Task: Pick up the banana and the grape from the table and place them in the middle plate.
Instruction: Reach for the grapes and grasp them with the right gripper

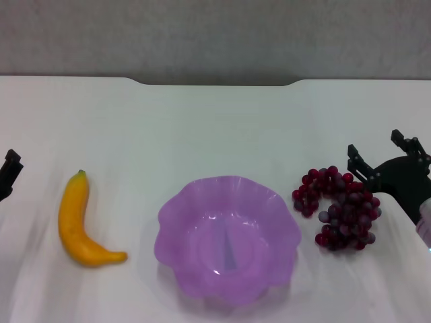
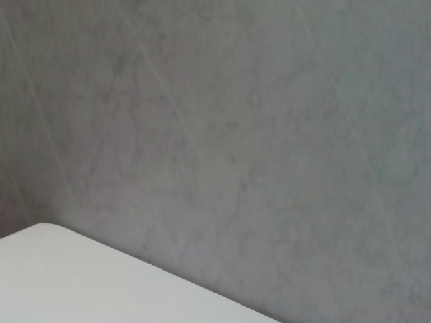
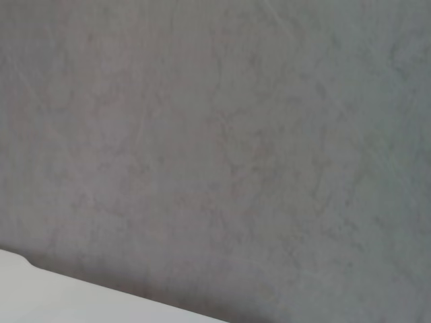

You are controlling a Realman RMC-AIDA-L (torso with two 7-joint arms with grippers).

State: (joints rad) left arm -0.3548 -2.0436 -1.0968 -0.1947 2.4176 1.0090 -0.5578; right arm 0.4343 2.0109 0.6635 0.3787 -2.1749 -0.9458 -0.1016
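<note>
White table [image 1: 222,121] before me, nothing is placed yet: the banana [image 1: 75,223] and the grape [image 1: 342,208] flank the empty middle plate [image 1: 176,214], my right gripper [image 1: 382,156] spread wide by the grape, my left gripper [image 1: 8,172] barely showing, its fingers unreadable.

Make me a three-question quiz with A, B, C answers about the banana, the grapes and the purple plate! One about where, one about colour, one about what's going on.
1. Where is the banana?
A. In the plate
B. On the table, on the robot's left of the plate
C. On top of the grapes

2. What colour is the middle plate?
A. Purple
B. Green
C. Orange

3. What is the state of the grape bunch?
A. Held in the air
B. Lying in the plate
C. Lying on the table beside the right gripper

Answers:
1 B, the banana lies on the white tabletop apart from the plate.
2 A, the wavy dish is translucent purple.
3 C, the bunch rests on the table; the gripper's open fingers stand just beyond it.
</note>
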